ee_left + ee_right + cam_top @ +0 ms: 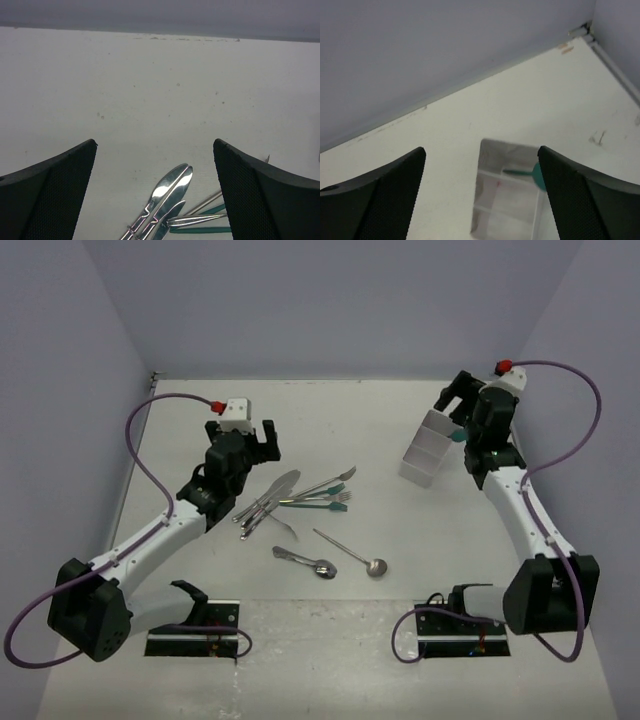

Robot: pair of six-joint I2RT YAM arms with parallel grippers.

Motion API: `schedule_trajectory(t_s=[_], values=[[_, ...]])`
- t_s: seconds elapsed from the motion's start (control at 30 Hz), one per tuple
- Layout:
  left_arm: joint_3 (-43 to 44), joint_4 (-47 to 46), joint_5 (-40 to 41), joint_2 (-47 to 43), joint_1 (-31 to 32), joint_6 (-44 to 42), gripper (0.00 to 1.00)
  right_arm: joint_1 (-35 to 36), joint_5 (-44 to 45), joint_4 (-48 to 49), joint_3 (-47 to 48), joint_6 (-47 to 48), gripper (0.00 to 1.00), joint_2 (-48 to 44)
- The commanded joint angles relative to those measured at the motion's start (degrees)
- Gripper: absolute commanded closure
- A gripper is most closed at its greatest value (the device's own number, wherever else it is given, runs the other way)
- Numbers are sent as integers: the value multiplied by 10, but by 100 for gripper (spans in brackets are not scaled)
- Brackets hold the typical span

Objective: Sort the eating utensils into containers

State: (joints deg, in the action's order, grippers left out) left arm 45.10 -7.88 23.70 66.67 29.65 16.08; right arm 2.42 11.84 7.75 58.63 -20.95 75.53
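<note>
One teal spoon seems to lie in an end compartment of the white box, so the right gripper hangs above it, fingers wide apart. Over the heaped utensils, the left gripper hovers, also spread, probably for picking. No writing is readable.

Shiny silver metal forks, knives and spoons lie among teal-green forks on a speckled off-white counter; white translucent rectangular box; purple cables
</note>
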Motion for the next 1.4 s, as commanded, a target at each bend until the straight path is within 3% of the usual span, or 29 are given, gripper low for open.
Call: schedule_trajectory(t_s=[0.0, 0.13, 0.2, 0.23, 0.33, 0.4, 0.57, 0.73, 0.9, 1.03, 1.27, 1.37], values=[[0, -4, 27, -10, -5, 20, 0, 44, 44, -275, 58, -150, 1, -55], [11, -2, 20, -6, -6, 7, 0, 189, 26, -401, 55, -164, 1, -89], [11, 3, 9, -7, -6, 8, 0, 208, -20, -466, 47, -190, 1, -94], [11, 8, 3, -8, -5, 9, 0, 216, -84, -507, 43, -210, 1, -96], [5, 10, -1, -10, -5, 14, 0, 262, -95, -545, 18, -225, 1, -106], [3, 5, -2, -10, -5, 9, 0, 332, -83, -563, 10, -240, 1, -109], [12, 14, -15, -5, -6, -2, 0, 392, -129, -447, -51, -158, 1, -97], [14, 27, 7, -9, -6, -10, 0, 464, -52, -431, -61, -32, 1, -53], [6, 22, -3, -19, -5, -11, 0, 495, -86, -429, -42, 52, 1, 27], [5, 22, 4, -23, -5, -17, 0, 505, -54, -424, -19, 87, 2, 108], [-4, 17, 14, -29, -5, -24, 0, 505, -66, -417, 1, 119, 16, 211], [-7, 13, 29, -31, -5, -29, 0, 505, -71, -421, -4, 115, 31, 232]])
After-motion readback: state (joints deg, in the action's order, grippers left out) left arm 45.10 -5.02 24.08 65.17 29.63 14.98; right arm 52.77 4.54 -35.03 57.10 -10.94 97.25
